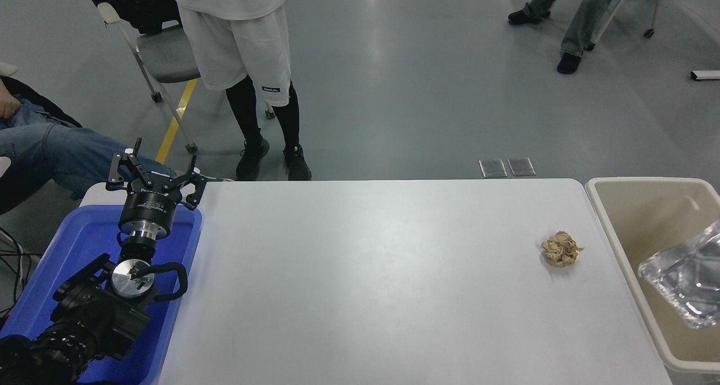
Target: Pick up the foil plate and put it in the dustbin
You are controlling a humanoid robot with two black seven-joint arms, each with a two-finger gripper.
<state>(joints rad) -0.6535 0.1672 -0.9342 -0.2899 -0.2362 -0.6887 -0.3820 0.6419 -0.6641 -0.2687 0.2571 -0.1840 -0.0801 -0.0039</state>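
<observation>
The foil plate [683, 281], shiny silver with embossed ridges, lies tilted inside the opening of the beige dustbin [613, 227] at the table's right end, cut off by the picture's right edge. No gripper touches it, and the right arm is out of view. My left gripper [154, 174] is parked over the far end of the blue bin at the lower left, its fingers spread and empty.
A crumpled tan paper ball [561, 249] sits on the white table [365, 278] near the dustbin. The blue bin [73, 244] stands on the table's left end. A person [242, 64] stands at the far side, and others sit at the left and top right.
</observation>
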